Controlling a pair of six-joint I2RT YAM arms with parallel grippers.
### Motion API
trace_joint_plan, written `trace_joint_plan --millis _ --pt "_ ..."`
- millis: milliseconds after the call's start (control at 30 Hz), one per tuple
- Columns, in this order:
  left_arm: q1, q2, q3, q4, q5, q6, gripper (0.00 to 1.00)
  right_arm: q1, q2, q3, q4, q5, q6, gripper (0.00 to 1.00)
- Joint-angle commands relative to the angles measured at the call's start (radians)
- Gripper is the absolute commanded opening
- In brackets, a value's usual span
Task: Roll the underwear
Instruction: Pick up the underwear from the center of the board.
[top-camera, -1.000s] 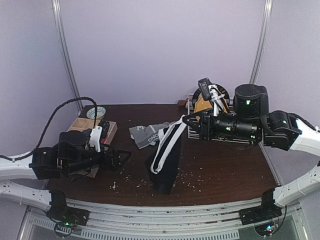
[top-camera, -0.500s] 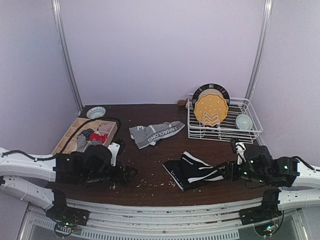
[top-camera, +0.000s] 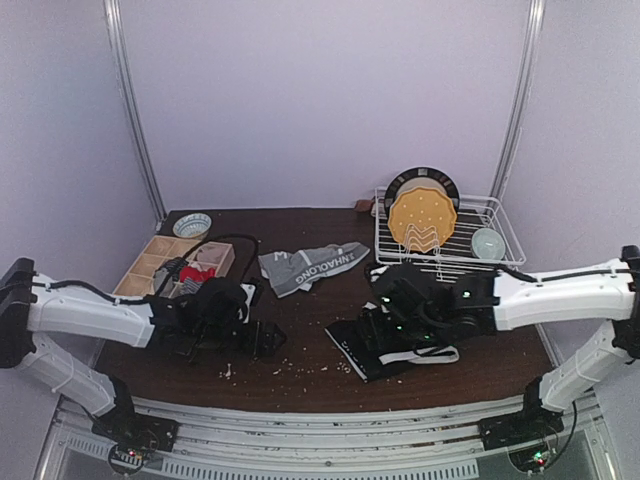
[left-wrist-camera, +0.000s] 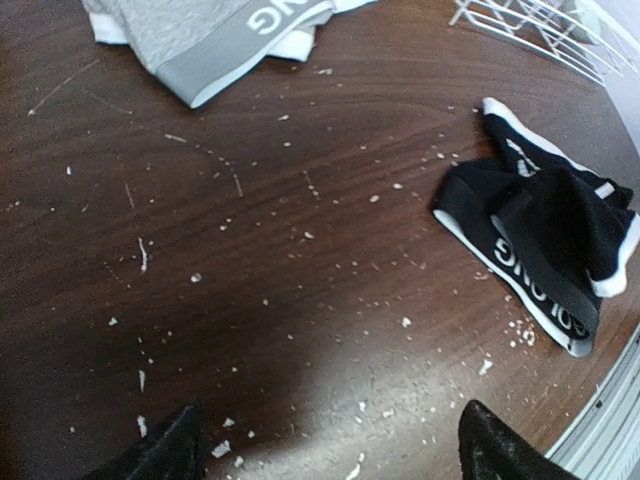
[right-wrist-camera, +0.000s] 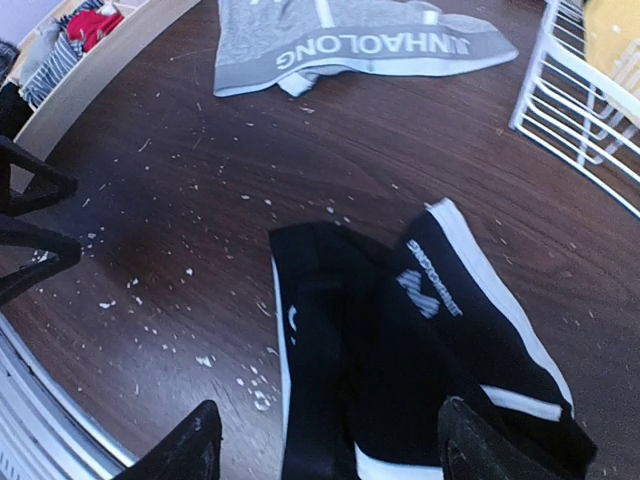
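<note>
A black underwear (top-camera: 355, 350) with white bands lies crumpled on the dark wood table, front centre. My right gripper (top-camera: 382, 318) hovers just over it, open; in the right wrist view the black cloth (right-wrist-camera: 400, 350) lies flat below the spread gripper (right-wrist-camera: 335, 452), not pinched. A grey underwear (top-camera: 310, 265) with a white-lettered waistband lies flat farther back, also seen as grey cloth (right-wrist-camera: 340, 40). My left gripper (top-camera: 268, 340) is open and low over bare table, left of the black underwear (left-wrist-camera: 540, 230); nothing sits in that gripper (left-wrist-camera: 330, 455).
A wooden divider box (top-camera: 150, 262) with rolled cloths stands at the back left, a small bowl (top-camera: 191, 224) behind it. A white wire dish rack (top-camera: 450, 255) with a yellow plate (top-camera: 422, 220) fills the back right. White crumbs are scattered across the table's front.
A second ago my right gripper held the black underwear up in the air; it has since laid it on the table and opened. The left arm has reached rightwards.
</note>
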Motion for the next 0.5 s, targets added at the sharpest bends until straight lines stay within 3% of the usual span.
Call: trace_joint_plan --millis 0,300,367,467 --pt "0.054 0.122 0.096 0.068 0.160 -0.056 0.84 0.002 0.249 0.181 -0.051 -0.018 -0.083 0.71" --pt "0.083 0.479 0.390 0.056 0.268 -0.058 0.81 -0.059 0.403 0.256 -0.102 0.100 -0.050 0.68" --pt "0.083 0.545 0.446 0.050 0.287 -0.055 0.80 -0.071 0.393 0.217 -0.103 0.095 -0.033 0.63" --pt "0.082 0.623 0.524 0.012 0.289 -0.040 0.78 -0.081 0.348 0.135 -0.074 0.078 -0.009 0.45"
